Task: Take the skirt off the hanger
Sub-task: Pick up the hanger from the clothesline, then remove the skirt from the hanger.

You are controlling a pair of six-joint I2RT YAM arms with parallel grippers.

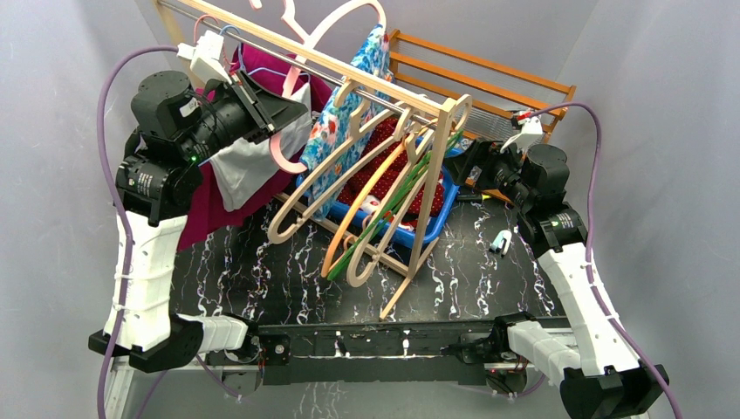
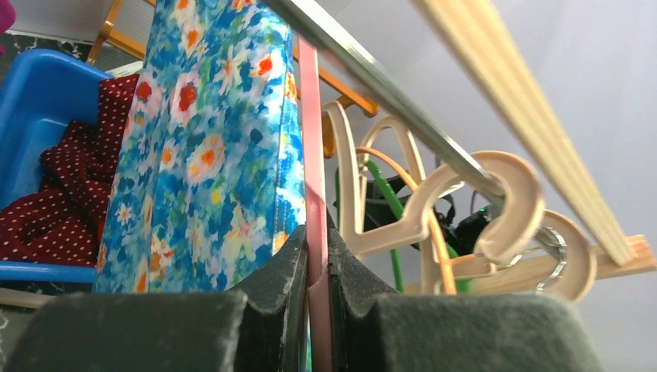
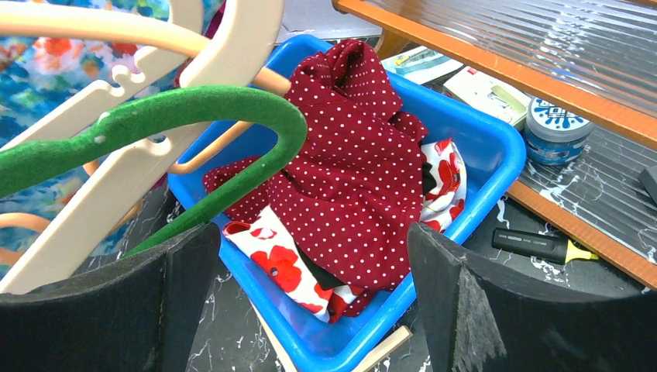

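Pink hanger [image 2: 314,186] clamped by left gripper [image 2: 316,252]; marker [image 3: 542,246] lettering unreadable.

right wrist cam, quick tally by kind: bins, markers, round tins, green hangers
blue bin: 1
marker: 1
round tin: 1
green hanger: 1
total: 4

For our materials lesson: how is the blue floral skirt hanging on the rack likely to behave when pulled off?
The floral skirt hangs in limp folds, so it is probably floppy and would sag when lifted. It looks thin, so likely light. It may snag on the crowded wooden hangers beside it.
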